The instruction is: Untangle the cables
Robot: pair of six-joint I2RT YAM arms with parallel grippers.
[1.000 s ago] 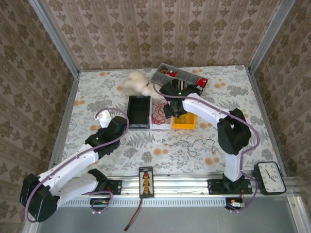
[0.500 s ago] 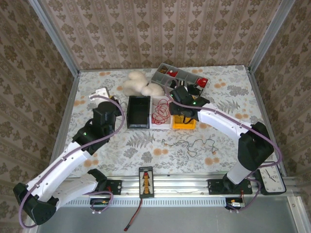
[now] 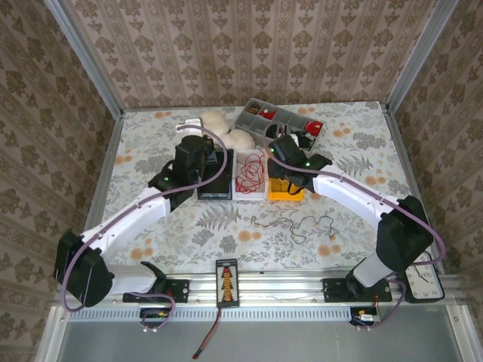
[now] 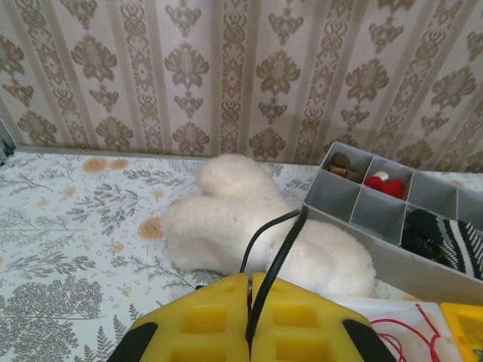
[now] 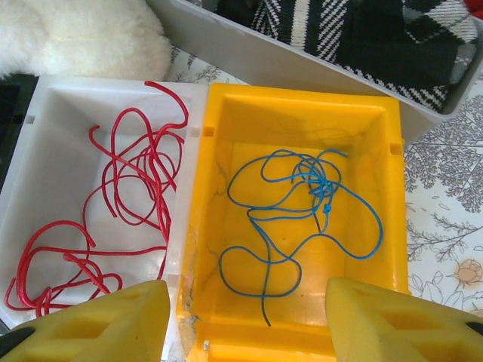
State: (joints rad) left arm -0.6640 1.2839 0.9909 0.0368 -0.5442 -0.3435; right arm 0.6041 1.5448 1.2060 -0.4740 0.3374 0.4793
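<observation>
The left pincer is squeezed shut. A thin black wire sticks up out of the crack between its two yellow fingers and bends over in a loop. Just past it lies a fluffy white toy on the flowery table. To the right of the toy sits a grey sorting tray. One of its little boxes has something red in it, and another has a black and white stripy cloth.

The right pincer is open. Its two yellow fingers stand wide apart and there is nothing between them. It hangs over two bins that touch side by side. The red cable lies in loose curls in the white bin. The blue cable lies in the yellow bin, with a small knot in it.

From above I can see a black bin right next to the white one, partly under the left arm. A thin dark cable lies spread out flat on the table, in front of the bins and apart from them. A clock lies by the foot of the right arm.
</observation>
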